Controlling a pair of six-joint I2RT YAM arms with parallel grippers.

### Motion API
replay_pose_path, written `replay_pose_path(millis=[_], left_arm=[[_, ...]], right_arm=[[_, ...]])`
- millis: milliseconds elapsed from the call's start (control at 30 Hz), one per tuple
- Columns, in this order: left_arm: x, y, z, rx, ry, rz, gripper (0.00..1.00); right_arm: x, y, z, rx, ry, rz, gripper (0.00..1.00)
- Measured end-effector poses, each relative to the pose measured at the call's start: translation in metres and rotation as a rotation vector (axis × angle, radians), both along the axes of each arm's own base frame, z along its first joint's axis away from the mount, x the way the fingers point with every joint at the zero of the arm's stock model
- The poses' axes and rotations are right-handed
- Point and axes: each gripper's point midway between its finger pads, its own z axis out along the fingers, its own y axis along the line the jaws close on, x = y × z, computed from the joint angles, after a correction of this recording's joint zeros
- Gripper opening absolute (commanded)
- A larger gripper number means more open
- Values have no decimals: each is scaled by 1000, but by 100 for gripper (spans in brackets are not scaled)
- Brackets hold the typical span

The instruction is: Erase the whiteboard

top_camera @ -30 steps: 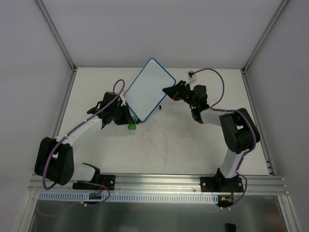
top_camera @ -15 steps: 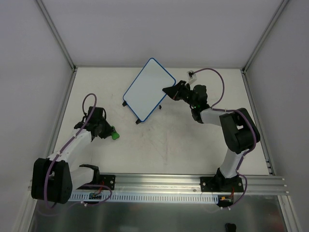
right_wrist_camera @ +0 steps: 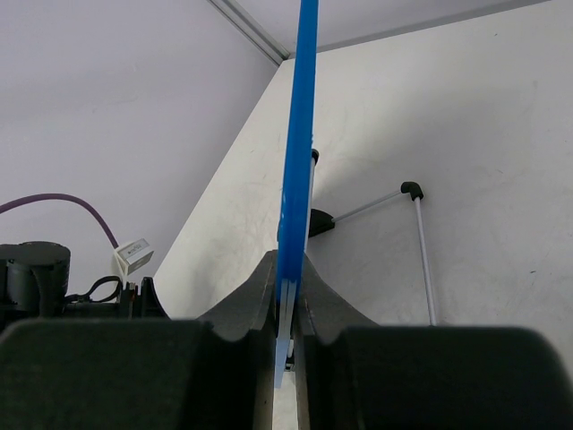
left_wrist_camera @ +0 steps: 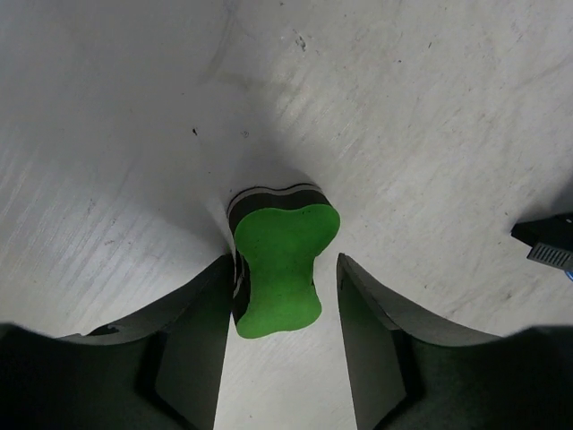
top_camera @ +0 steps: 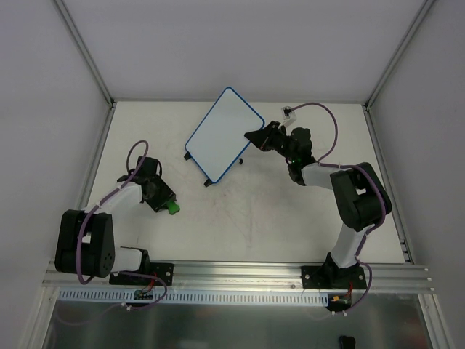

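Note:
The whiteboard (top_camera: 224,134) is held tilted at the back middle of the table, its face blank white with a blue rim. My right gripper (top_camera: 254,137) is shut on its right edge. In the right wrist view the blue rim (right_wrist_camera: 300,134) runs straight up out of the shut gripper (right_wrist_camera: 288,269), and a thin metal stand leg (right_wrist_camera: 421,242) with black feet shows behind it. At the left, the green eraser (top_camera: 172,206) lies on the table. My left gripper (left_wrist_camera: 286,278) stands open round this eraser (left_wrist_camera: 282,237), which touches the left finger and is clear of the right one.
White enclosure walls with aluminium posts close in the table on the left, back and right. An aluminium rail (top_camera: 240,273) carries both arm bases along the near edge. A small white cable tag (top_camera: 289,112) sits behind the right wrist. Faint smudges mark the table's middle (top_camera: 247,218).
My left arm has drawn back from the whiteboard's near corner to the left side of the table, taking the green eraser with it. The right arm and the board have not moved.

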Motion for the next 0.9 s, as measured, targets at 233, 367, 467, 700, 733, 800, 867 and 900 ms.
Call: replay_pose_path(millis=[233,367,467,700,733,800,867,900], left_arm=[[2,-1,9,-13,-35,-7,67],[6,-1,20,-14,-80,-21,71],[7,-4,26,-15,-115,-82,80],[15,-3,48,22,-294,-177,98],[14,-2,51,29,-321,-182,99],[11,1,53,43,-365,-186,99],[6,5,53,64,-399,-186,99],[5,6,54,73,-424,-190,99]], right_arm=[[0,0,0,0,0,0,0],[0,0,0,0,0,0,0],[0,0,0,0,0,0,5],[0,0,0,-7,-7,0,17],[0,0,-1,-10,-9,0,18],[0,0,-1,-13,-13,2,25],[-1,0,-1,-14,-16,7,29],[-1,1,-1,-17,-19,10,29]])
